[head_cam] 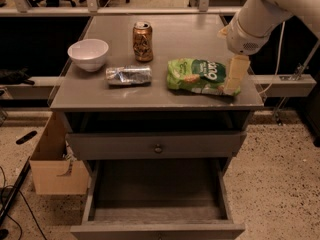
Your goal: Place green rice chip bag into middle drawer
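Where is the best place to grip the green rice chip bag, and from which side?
Likely its right end, from above: the green rice chip bag lies flat, lengthwise left to right, and the gripper hangs at that end.

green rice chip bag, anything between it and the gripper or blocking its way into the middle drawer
Nothing visible. The gripper is at the green rice chip bag's right end on the cabinet top; the middle drawer below is pulled open. The can and foil packet lie to the bag's left, off that path.
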`<action>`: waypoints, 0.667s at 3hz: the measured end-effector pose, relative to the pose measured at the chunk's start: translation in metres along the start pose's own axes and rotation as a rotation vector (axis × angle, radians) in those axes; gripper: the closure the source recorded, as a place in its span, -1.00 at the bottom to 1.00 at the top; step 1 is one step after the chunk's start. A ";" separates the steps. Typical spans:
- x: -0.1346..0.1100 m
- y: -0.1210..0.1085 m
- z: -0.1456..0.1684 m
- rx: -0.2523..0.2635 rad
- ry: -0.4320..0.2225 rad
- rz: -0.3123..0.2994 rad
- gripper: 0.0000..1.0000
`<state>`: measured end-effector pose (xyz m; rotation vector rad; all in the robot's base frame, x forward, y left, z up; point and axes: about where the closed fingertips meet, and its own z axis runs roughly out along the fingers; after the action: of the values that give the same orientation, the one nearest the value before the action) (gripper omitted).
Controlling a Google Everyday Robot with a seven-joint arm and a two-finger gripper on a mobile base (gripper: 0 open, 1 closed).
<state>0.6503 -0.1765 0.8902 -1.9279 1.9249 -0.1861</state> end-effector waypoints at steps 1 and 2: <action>0.003 -0.009 0.015 -0.018 0.010 0.001 -1.00; 0.007 0.000 0.038 -0.058 -0.035 0.045 -1.00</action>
<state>0.6654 -0.1766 0.8540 -1.9093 1.9692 -0.0835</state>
